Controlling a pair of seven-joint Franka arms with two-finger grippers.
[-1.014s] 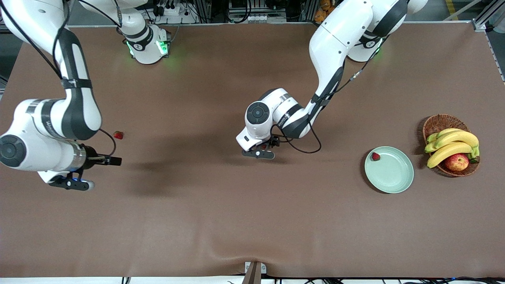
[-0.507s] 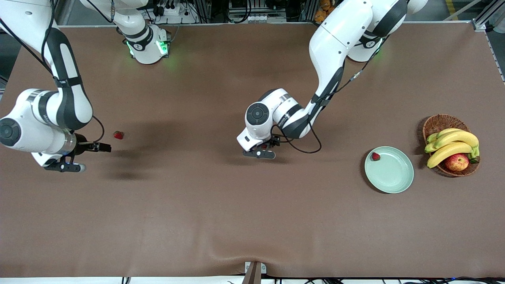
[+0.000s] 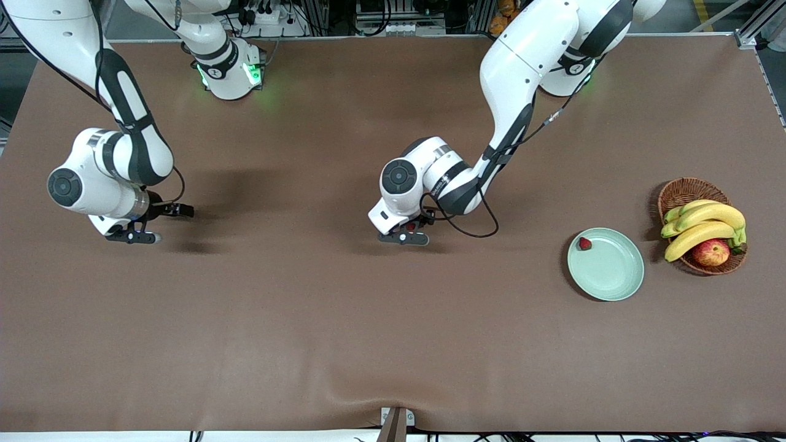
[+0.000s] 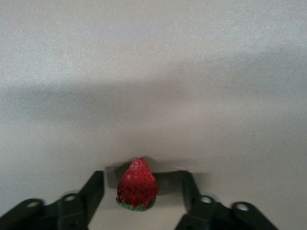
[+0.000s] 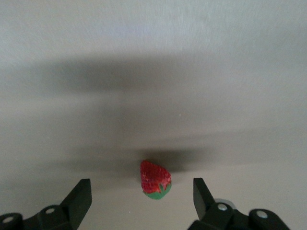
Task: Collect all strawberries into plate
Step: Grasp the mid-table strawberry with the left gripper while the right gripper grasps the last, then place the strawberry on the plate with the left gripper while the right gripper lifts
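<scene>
One strawberry [image 3: 585,244] lies in the pale mint-green plate [image 3: 614,273], near its rim. My left gripper [image 3: 410,226] is low over the middle of the table. It is open, with a second strawberry [image 4: 137,187] on the cloth between its fingers, apart from both. That berry shows as a red speck in the front view [image 3: 402,227]. My right gripper [image 3: 182,210] is low at the right arm's end of the table. It is open above the third strawberry [image 5: 155,179], which it hides in the front view.
A brown wicker basket [image 3: 681,191] with bananas [image 3: 706,222] and a red-yellow apple [image 3: 710,252] stands beside the plate at the left arm's end. The brown cloth has a ripple near the front edge.
My right arm has swung in and come down over the third strawberry, which still lies on the cloth below its open fingers. My left gripper has hardly moved.
</scene>
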